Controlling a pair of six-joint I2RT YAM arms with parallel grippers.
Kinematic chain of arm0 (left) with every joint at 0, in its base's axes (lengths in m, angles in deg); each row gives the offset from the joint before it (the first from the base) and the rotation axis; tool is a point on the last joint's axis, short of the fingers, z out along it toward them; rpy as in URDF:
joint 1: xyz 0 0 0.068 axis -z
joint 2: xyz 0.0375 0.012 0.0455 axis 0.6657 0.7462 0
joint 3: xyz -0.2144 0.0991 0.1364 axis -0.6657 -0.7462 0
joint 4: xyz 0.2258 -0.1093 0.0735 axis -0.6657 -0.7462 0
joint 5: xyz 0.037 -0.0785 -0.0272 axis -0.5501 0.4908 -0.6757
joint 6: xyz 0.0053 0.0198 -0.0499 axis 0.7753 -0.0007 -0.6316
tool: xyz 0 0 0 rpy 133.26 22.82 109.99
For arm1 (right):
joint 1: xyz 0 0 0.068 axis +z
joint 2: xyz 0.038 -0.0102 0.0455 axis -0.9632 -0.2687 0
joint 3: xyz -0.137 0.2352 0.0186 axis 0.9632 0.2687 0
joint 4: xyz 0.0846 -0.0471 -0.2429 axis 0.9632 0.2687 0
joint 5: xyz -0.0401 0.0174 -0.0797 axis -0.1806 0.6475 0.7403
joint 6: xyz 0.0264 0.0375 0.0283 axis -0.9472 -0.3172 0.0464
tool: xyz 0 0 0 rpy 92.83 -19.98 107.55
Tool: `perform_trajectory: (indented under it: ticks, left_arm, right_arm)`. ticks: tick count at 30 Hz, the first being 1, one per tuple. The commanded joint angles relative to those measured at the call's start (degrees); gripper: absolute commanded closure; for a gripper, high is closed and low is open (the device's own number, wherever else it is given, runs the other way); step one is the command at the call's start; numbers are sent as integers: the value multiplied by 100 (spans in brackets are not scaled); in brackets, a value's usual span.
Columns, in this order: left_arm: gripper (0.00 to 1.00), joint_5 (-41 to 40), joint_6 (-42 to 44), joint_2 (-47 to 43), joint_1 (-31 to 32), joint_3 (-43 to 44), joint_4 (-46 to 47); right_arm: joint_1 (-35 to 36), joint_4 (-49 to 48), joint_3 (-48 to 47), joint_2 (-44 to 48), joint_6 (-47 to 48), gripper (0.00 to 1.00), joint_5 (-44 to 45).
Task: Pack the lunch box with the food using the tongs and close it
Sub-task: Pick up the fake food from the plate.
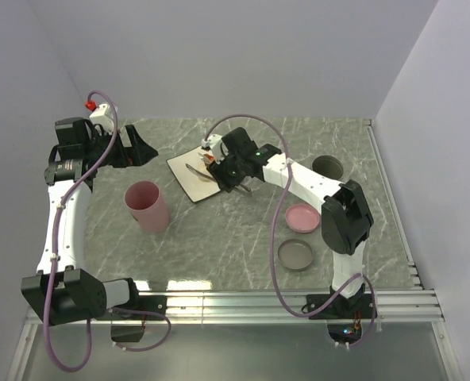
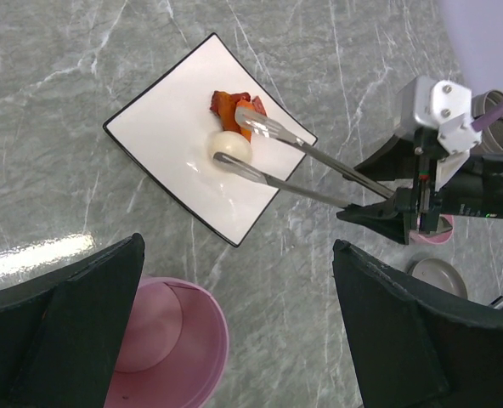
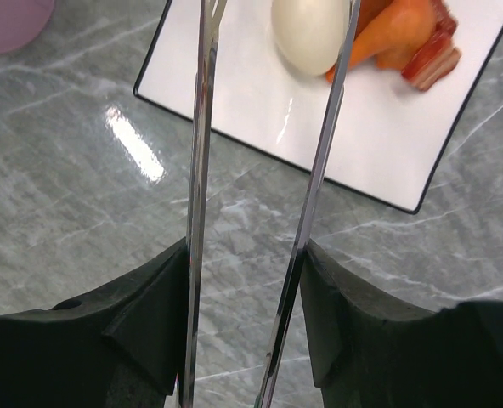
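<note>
Clamped in right gripper: slim silver metal tongs, black fingers pressing both arms from outside, arms squeezed partway, gap between them.
Tong tips over white square black-rimmed plate, straddling small white egg-shaped ball; far tip over glossy orange-brown pieces.
Can't tell whether either tip actually touches the ball.
Ball and pieces touching each other, all on the plate, toward its corner nearest the right arm.
Left gripper fully released, nothing held, up off the surface at rear left, camera aimed down at the plate.
Open pink cylindrical tub upright on grey marbled table, near the plate's left side, not touching it.
On the right side: pink round lid, grey round lid just in front of it, both flat.
</note>
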Motion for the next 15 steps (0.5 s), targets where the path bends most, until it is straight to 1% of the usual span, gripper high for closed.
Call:
perform_trajectory:
  ticks: [1, 15]
  left_arm:
    - [1, 164, 100, -40, -13, 203, 161]
    - [2, 190, 109, 39, -4, 212, 135]
  right_arm:
    - [-63, -83, -375, -120, 10, 43, -53]
    - [-195, -109, -385, -516, 151, 43, 53]
